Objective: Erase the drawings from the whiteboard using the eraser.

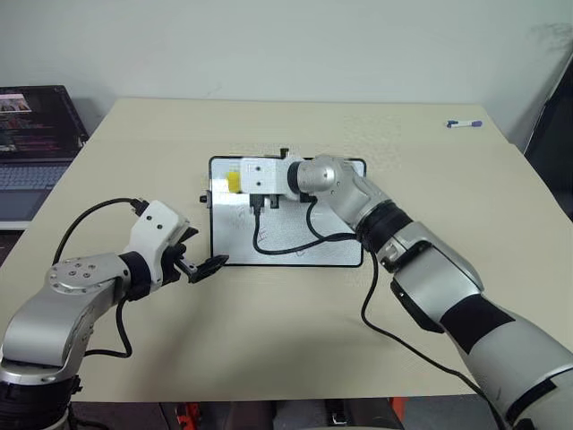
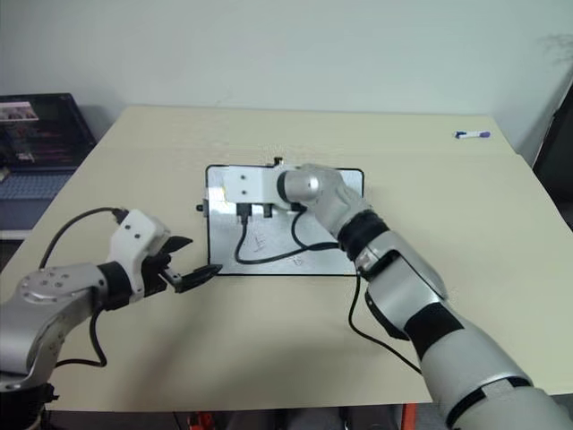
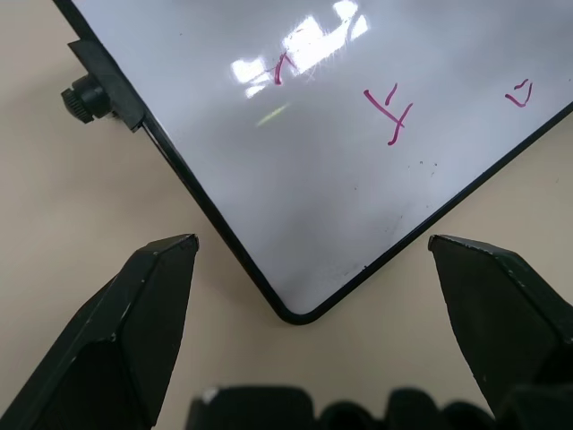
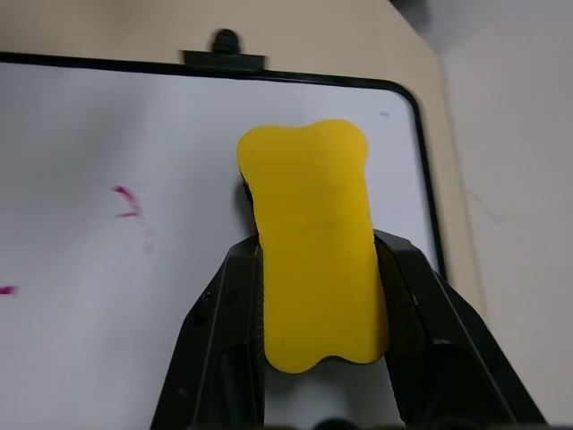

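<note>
Red marker drawings (image 3: 391,112) remain on the black-framed rectangular whiteboard (image 1: 336,255) at table centre, while the right gripper (image 4: 318,269), clamping the yellow oblong eraser (image 4: 312,246), hovers or perhaps touches around its ten o'clock corner, ready to wipe; the left gripper (image 3: 313,269) gapes at seven o'clock.

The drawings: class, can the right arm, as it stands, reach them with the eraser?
Probably yes. The right gripper holds the eraser over the whiteboard, and a red drawing lies close beside it on the open surface with nothing between them. The left gripper sits off the board's corner.
</note>
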### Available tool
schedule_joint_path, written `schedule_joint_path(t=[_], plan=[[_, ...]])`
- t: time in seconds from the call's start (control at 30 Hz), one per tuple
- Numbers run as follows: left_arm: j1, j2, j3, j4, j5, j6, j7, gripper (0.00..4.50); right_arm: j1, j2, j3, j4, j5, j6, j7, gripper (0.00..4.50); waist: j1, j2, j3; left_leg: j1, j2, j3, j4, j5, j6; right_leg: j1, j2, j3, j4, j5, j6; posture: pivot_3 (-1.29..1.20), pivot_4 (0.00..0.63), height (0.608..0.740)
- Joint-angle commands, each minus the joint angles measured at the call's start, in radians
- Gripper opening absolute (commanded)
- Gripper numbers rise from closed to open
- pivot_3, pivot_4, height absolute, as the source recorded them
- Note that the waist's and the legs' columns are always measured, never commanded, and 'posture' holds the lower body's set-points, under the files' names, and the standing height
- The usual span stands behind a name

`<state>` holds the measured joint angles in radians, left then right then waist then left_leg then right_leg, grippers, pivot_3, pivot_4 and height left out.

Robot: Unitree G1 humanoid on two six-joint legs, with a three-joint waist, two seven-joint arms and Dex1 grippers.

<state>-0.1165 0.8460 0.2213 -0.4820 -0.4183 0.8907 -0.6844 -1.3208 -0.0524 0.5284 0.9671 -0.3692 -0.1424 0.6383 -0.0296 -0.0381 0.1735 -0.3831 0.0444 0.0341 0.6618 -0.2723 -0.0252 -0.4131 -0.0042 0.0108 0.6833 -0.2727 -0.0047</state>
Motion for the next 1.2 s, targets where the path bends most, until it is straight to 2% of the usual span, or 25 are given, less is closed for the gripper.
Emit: schedule_joint_path(t=[0.03, 0.17, 0.2, 0.37, 0.47, 0.6, 0.8, 0.9, 1.0, 1.03, 1.2], plan=[[0.001, -0.002, 0.005, -0.033, -0.005, -0.019, 0.007, 4.50, 0.016, -0.018, -0.006, 0.032, -0.015, 0.011, 0.041, 1.31, -0.001, 0.000, 0.000, 0.000, 0.000, 0.000, 0.000, 0.000, 0.000, 0.000, 0.000, 0.000, 0.000, 0.000, 0.000, 0.00, 0.150, 0.740], [0.005, -0.008, 0.000, -0.035, -0.006, -0.022, 0.011, 4.50, 0.063, -0.041, 0.013, -0.012, 0.001, 0.042, 0.226, 1.31, 0.000, 0.000, 0.000, 0.001, 0.000, 0.000, 0.000, 0.000, 0.000, 0.001, 0.000, 0.000, -0.001, 0.000, 0.000, 0.00, 0.150, 0.740], [0.005, -0.008, -0.001, -0.036, -0.006, -0.023, 0.012, 4.50, 0.067, -0.040, -0.001, -0.022, 0.012, 0.049, 0.236, 1.31, 0.000, 0.000, 0.000, 0.001, 0.000, 0.000, 0.000, 0.000, 0.000, 0.002, 0.000, -0.001, -0.001, 0.000, 0.000, 0.00, 0.150, 0.740], [0.009, -0.011, -0.008, -0.036, -0.005, -0.027, 0.013, 4.50, -0.004, -0.022, -0.082, 0.034, 0.019, 0.038, 0.029, 1.31, 0.000, 0.000, 0.000, 0.003, 0.000, -0.001, 0.000, 0.000, 0.000, 0.003, 0.000, -0.001, 0.000, 0.000, -0.001, 0.00, 0.150, 0.740], [0.011, -0.012, -0.013, -0.036, -0.005, -0.029, 0.013, 4.50, -0.036, -0.024, -0.104, 0.076, 0.017, 0.029, -0.046, 1.31, 0.000, 0.000, 0.000, 0.002, 0.000, -0.002, 0.000, 0.001, -0.001, 0.003, 0.000, -0.002, 0.000, 0.001, -0.001, 0.00, 0.150, 0.740], [0.012, -0.012, -0.017, -0.030, -0.004, -0.037, 0.011, 4.50, -0.018, -0.034, -0.062, 0.073, -0.009, 0.019, 0.031, 1.31, 0.000, 0.000, 0.000, 0.002, 0.000, -0.001, 0.000, 0.001, -0.001, 0.003, 0.000, -0.002, -0.001, 0.001, -0.001, 0.00, 0.150, 0.740], [0.017, -0.012, -0.025, -0.018, 0.000, -0.054, 0.007, 4.50, 0.058, -0.043, 0.010, -0.055, -0.038, 0.002, 0.186, 1.30, -0.002, 0.000, 0.000, 0.002, 0.000, -0.001, -0.001, 0.001, -0.001, 0.003, 0.000, -0.002, -0.002, 0.001, -0.001, 0.00, 0.150, 0.740], [0.027, -0.011, -0.025, -0.012, 0.003, -0.061, 0.004, 4.50, 0.070, -0.048, 0.015, -0.091, -0.058, 0.004, 0.155, 1.30, -0.002, 0.000, 0.000, 0.002, 0.000, -0.001, -0.001, 0.001, -0.001, 0.003, 0.000, -0.002, -0.001, 0.001, -0.001, 0.00, 0.150, 0.740], [0.064, -0.003, -0.008, -0.009, -0.003, -0.068, -0.009, 4.50, 0.046, -0.040, -0.011, -0.075, -0.092, -0.043, -0.046, 1.30, -0.003, 0.001, 0.000, 0.002, 0.000, -0.001, 0.000, 0.001, -0.001, 0.003, 0.000, -0.002, -0.001, 0.001, -0.001, 0.00, 0.150, 0.740], [0.082, 0.001, 0.002, -0.006, -0.005, -0.072, -0.017, 4.50, 0.050, -0.039, -0.011, -0.080, -0.095, -0.053, -0.059, 1.30, -0.003, 0.000, 0.000, 0.002, 0.000, -0.001, -0.001, 0.001, -0.001, 0.003, 0.000, -0.002, -0.001, 0.001, -0.001, 0.00, 0.150, 0.740], [0.163, 0.031, 0.024, 0.001, 0.006, -0.120, -0.060, 4.50, 0.162, -0.078, 0.077, -0.174, -0.130, -0.105, 0.087, 1.30, 0.000, 0.000, 0.000, 0.001, 0.000, -0.001, -0.001, 0.001, -0.001, 0.002, 0.000, -0.002, -0.002, 0.000, -0.002, 0.00, 0.150, 0.740]])
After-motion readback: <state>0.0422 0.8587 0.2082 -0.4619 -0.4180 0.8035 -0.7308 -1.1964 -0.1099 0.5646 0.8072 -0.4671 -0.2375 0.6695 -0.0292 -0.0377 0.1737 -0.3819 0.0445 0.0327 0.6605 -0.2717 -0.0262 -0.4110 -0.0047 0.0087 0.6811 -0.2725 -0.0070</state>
